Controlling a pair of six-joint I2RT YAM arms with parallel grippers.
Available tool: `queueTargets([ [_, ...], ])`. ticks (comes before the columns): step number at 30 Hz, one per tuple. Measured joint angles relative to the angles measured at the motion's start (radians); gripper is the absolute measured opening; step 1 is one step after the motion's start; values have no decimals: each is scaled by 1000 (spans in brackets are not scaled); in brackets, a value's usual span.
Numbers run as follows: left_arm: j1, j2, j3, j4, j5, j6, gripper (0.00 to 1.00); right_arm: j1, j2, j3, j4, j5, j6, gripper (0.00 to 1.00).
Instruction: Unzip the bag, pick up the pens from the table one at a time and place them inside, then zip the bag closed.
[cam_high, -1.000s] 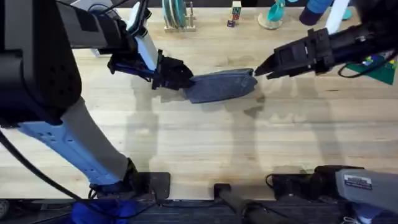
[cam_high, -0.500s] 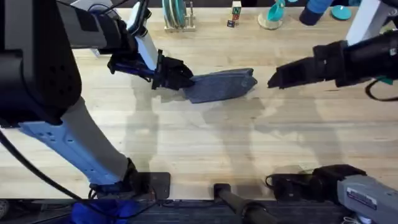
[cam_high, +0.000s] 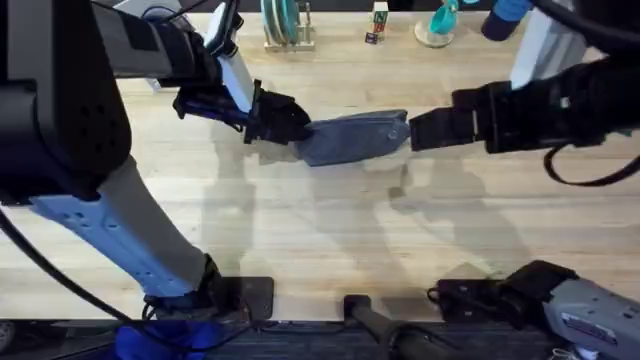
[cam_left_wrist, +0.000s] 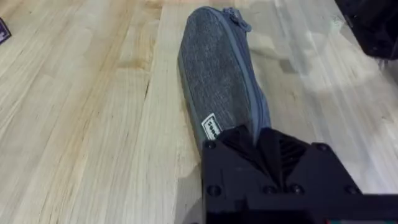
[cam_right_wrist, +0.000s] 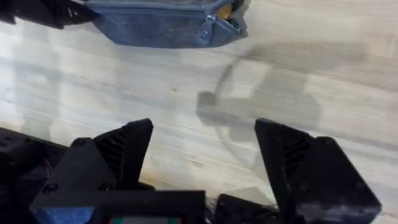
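- Bag (cam_high: 355, 137) lies at frame centre on bench (cam_high: 320, 240).
- Left end effector (cam_high: 290, 125) clamped on bag's left end.
- Right end effector (cam_high: 415, 130), fingers apart, just beside bag's right end.

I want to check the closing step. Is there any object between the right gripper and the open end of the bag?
Nothing visible is in the way. The right gripper is open above bare table, and the bag lies beyond it with its zipper pull free. The left gripper grips the bag's opposite end.
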Motion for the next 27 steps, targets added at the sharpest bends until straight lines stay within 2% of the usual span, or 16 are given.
queueTargets([
  [5, 0, 0, 0, 10, 0, -3, 41, 68, 0, 0, 3, 52, 111, 998],
  [10, 0, 0, 0, 11, 0, -4, 41, 90, 15, 0, 3, 75, 186, 997],
  [27, 0, 0, 0, 12, 0, -7, 41, 140, 85, -3, 15, 121, 271, 997],
])
